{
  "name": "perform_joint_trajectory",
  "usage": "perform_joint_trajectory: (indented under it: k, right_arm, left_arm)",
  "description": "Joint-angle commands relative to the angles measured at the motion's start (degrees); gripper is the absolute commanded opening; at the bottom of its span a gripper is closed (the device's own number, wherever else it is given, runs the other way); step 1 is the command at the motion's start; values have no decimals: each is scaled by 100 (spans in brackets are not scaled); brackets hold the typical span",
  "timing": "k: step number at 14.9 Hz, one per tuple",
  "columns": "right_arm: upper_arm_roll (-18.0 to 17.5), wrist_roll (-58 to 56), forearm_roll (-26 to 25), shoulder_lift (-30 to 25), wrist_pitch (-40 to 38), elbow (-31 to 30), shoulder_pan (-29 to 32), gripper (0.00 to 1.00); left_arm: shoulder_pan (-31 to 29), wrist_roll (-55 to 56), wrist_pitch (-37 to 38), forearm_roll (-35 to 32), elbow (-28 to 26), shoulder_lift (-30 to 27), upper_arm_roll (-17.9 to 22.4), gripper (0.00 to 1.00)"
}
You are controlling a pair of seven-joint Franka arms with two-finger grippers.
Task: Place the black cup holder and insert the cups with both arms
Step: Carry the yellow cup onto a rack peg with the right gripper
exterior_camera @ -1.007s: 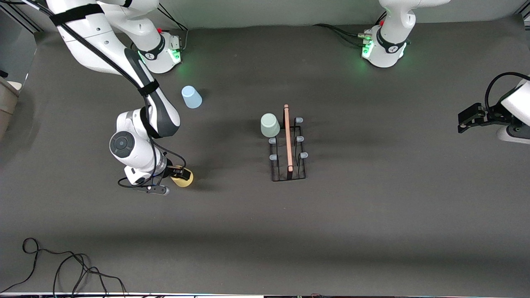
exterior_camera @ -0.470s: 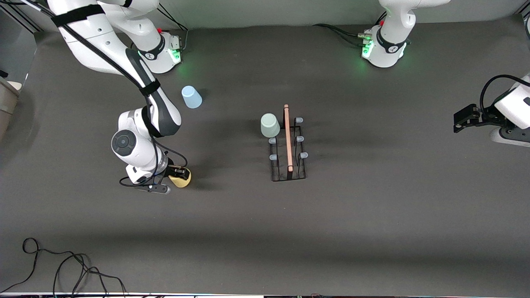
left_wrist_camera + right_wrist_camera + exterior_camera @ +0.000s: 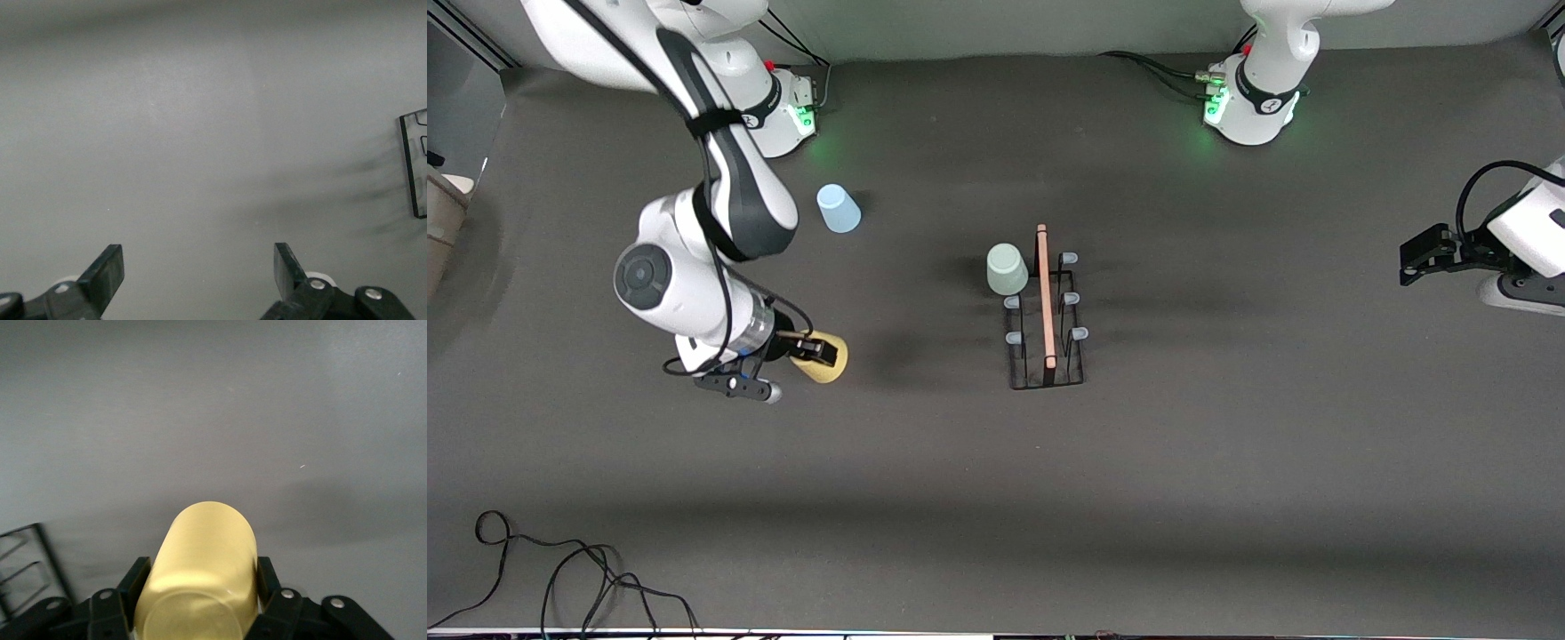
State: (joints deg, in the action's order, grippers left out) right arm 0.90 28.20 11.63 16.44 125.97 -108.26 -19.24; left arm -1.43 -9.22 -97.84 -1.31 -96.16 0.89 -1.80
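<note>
The right gripper (image 3: 811, 349) was clamped on the yellow cup (image 3: 825, 357), which was held upside down in the grip over the table (image 3: 1227, 462) at the right arm's end. In the right wrist view the yellow cup (image 3: 203, 577) filled the space between the two black fingers (image 3: 137, 577), both pressed against its sides.

The rack (image 3: 1047, 311) stood near the table's middle, its wooden handle (image 3: 1044, 298) running from twelve o'clock to six o'clock in the front view. The green cup (image 3: 1007, 268) sat upside down on the prong at the rack's ten o'clock corner. The other blue-tipped prongs (image 3: 1079, 334) were bare. From the rack, the yellow cup was at about nine o'clock, well apart. The blue cup (image 3: 838, 209) stood upside down on the table at about ten o'clock from the rack, near the right arm's base (image 3: 778, 107) and farther from the front camera than the yellow cup.

The left gripper (image 3: 1421, 255) waited at three o'clock from the rack, over the table at the left arm's end, jaws spread wide and holding nothing. In the left wrist view its fingers (image 3: 107, 273) stood well apart over bare table, with a corner of the rack (image 3: 413, 167) at the edge.

A loose cable (image 3: 560, 569) lay at the table's edge nearest the front camera, toward the right arm's end.
</note>
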Motion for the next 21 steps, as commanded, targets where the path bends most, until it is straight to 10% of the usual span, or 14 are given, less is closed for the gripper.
perform_joint_trajectory:
  k: [1,13,21]
  right_arm:
    - [16,982,129,131,-195,549,-518,0]
    - [42,4359,-661,1527,-143,2563,-2215,0]
    - [60,4677,-872,2144,604,2661,-2392,0]
  left_arm:
    - [55,236,-34,-36,1,-27,13,100]
    - [55,157,168,-36,1,-89,13,100]
    - [47,148,177,-36,-8,-98,13,100]
